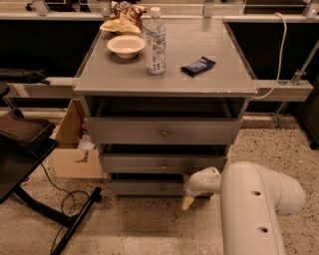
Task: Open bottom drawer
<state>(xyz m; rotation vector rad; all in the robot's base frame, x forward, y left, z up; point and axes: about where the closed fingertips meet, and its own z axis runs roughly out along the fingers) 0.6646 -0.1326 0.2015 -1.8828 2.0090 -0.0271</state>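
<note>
The bottom drawer [144, 188] is the lowest and narrowest grey front of the cabinet, with a small round knob [162, 189] at its centre. It stands out a little from the cabinet, with a dark gap above it. My gripper [189, 198] is low at the drawer's right end, just right of the knob, with a pale fingertip [187, 202] pointing down toward the floor. My white arm [254, 204] fills the lower right.
Above are the middle drawer [162, 163] and top drawer [162, 131]. On the cabinet top stand a bowl [125, 45], a water bottle [155, 41], a dark snack bar [198, 65] and a chip bag [122, 14]. A cardboard box [75, 144] and a black stand [30, 149] are at left.
</note>
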